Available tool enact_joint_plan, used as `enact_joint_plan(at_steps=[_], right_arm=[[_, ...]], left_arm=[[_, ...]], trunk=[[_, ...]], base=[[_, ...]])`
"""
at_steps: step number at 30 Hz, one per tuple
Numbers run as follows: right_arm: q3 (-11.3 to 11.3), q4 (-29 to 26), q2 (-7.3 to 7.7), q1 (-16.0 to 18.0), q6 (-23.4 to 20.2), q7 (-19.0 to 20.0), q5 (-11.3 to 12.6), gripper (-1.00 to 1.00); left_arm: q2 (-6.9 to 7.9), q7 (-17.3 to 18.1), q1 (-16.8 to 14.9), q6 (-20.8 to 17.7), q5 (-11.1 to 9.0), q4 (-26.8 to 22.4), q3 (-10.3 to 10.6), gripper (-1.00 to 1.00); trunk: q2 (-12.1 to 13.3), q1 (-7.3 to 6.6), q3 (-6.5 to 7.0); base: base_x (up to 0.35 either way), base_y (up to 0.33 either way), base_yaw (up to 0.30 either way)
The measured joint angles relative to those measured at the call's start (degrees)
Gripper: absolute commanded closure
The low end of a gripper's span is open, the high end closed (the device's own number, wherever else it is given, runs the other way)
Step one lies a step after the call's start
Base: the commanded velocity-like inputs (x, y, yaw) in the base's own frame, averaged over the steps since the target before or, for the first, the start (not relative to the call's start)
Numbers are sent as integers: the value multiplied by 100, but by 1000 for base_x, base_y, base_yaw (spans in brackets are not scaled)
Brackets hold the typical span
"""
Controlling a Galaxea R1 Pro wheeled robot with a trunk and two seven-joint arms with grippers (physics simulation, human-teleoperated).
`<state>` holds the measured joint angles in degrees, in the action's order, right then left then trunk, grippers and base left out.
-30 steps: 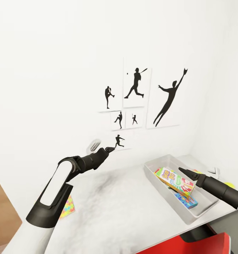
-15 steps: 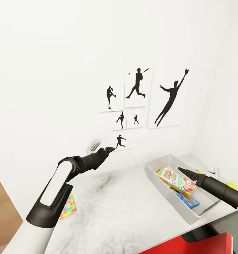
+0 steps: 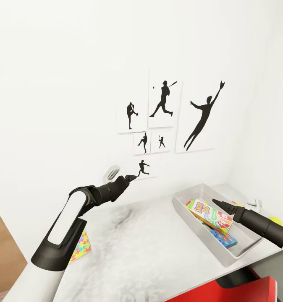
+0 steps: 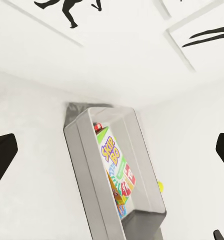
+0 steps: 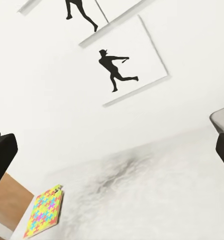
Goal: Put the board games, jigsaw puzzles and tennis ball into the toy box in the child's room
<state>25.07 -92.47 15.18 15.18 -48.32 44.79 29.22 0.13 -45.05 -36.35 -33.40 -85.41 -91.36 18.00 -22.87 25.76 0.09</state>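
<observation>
Both my claws hang above the bench (image 3: 158, 251) and hold nothing. The fingers of the left claw (image 3: 131, 178) stand wide apart in its wrist view, at the two sides of the picture, and the right claw (image 3: 219, 204) is also wide in its own wrist view. I judge they are kept high so they can travel over the bench without touching anything.

The toy box (image 3: 192, 228) stands near the right end of the bench, close to the back wall corner. Inside it lies a board game (image 3: 208, 214) with green and red print, tilted on a blue game box (image 3: 223, 238). The right claw is just above the near rim of the box.

One jigsaw puzzle (image 3: 80, 247) lies flat at the left end of the bench, near the back wall, partly hidden behind my left arm. The tennis ball (image 3: 276, 219) rests beyond the toy box, at the far right edge.

Between puzzle and box the bench top is bare, so there is open room for carrying the puzzle across. The puzzle is thin, so lifting it at the bench edge seems easier.
</observation>
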Motion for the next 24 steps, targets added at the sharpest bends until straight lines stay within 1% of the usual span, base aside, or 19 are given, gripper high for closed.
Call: enact_joint_plan(at_steps=[5, 9, 15, 24], right_arm=[[1, 0, -4, 0, 1, -2, -1, -100], [-1, 1, -9, 0, 2, -3, 0, -100], [-4, 2, -28, 0, 2, -3, 0, -100], [-7, 2, -45, 0, 2, -3, -4, -100]], left_arm=[[1, 0, 0, 0, -2, 0, 0, -100], [2, -1, 0, 1, -2, 1, 1, -100], [3, -2, -1, 1, -3, 4, -2, -100], [3, 5, -1, 1, -3, 8, -5, -100]], trunk=[[0, 0, 0], [0, 0, 0], [0, 0, 0], [0, 0, 0]], base=[[0, 17, 0], [0, 113, 0], [0, 194, 0], [0, 245, 0]])
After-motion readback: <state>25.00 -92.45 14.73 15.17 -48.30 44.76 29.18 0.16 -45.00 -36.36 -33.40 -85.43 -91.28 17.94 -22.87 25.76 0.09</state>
